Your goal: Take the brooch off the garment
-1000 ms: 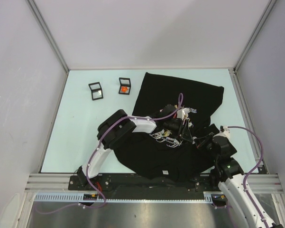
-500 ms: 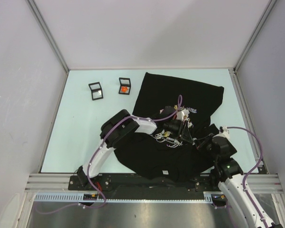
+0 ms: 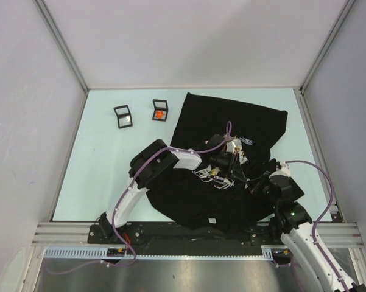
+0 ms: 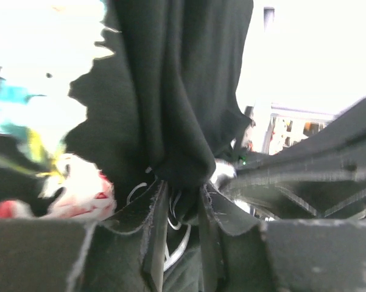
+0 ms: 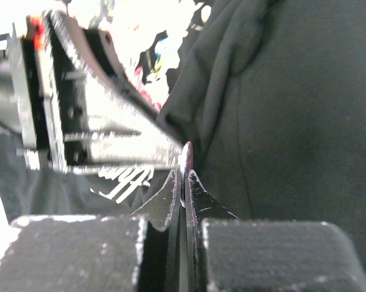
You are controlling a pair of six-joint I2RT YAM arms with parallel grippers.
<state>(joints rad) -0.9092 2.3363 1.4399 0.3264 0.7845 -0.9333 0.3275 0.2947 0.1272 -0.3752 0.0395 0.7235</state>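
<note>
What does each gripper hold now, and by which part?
The left gripper pinches a bunched fold of the garment. The right gripper is shut; whether it holds anything cannot be told.

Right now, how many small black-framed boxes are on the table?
2. One box sits far left; the other box, holding something orange, is just right of it, beside the garment. The garment could hide more.

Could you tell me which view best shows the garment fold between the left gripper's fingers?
Left wrist: the garment bunches inside the left gripper. In the top view the arm hides it; right wrist shows only nearby cloth.
</note>
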